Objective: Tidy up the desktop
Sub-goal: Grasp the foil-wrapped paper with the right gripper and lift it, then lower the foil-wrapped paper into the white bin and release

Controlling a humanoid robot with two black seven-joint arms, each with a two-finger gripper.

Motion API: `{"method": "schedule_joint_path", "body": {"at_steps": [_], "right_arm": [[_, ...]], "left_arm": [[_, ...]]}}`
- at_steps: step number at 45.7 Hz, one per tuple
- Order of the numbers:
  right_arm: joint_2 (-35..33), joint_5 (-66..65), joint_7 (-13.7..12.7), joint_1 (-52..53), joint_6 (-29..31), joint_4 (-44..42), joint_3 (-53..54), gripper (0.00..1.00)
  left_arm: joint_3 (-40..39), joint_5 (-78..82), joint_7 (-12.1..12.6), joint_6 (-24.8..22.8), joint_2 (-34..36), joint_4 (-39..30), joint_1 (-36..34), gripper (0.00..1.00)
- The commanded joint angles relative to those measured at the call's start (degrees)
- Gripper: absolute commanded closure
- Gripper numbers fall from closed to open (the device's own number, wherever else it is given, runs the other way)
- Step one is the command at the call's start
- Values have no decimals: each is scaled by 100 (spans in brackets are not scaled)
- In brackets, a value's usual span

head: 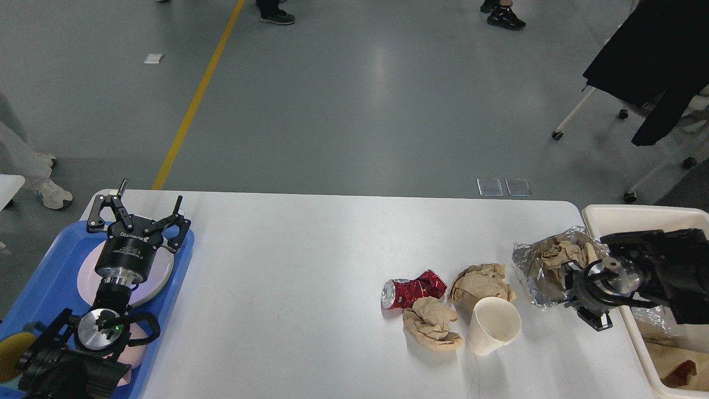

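Head view. The white tabletop [288,260] carries loose litter at its right end: a crushed red can [412,291], two brown paper wads [479,281], and a tipped paper cup [493,325]. The right gripper [573,277] has a crumpled foil wrapper [540,271] at its tip, just beside the cream bin [626,219]; its jaws clamp the foil. The left gripper [138,213] hovers with jaws spread wide and empty over a plate on the blue tray [55,277]. The litter is judged light and crushable; the cup is best pinched at the rim, the can across its dented waist.
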Motion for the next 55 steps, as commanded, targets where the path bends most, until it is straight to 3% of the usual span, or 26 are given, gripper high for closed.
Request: {"method": "schedule_joint_path", "body": {"at_steps": [1,14,26,35,40,48,55], "right_arm": [[-480,-21,-16,914,7,1079,-329,100],[-973,-12,-25,3700,182,3251,-2060,100],[-1052,-21,-16,5460,534,4315,-3511,100],[-1262,-56,19,5451,613,4307,-3696,100],[-1718,-564,27,5180,499,4079,-3696,100],[-2466,-1488,1,4108,631,2929,-3433,100],[-2634,-1884,19,2317,868,1400,-2476,100]], "left_arm": [[-6,0,-1,-5,0,3,0,3],[-6,0,-1,4,0,3,0,3],[-6,0,-9,4,0,3,0,3],[-6,0,-9,4,0,3,0,3],[-6,0,-9,4,0,3,9,3],[3,0,-1,4,0,3,9,3],[-6,0,-1,4,0,3,9,3]]}}
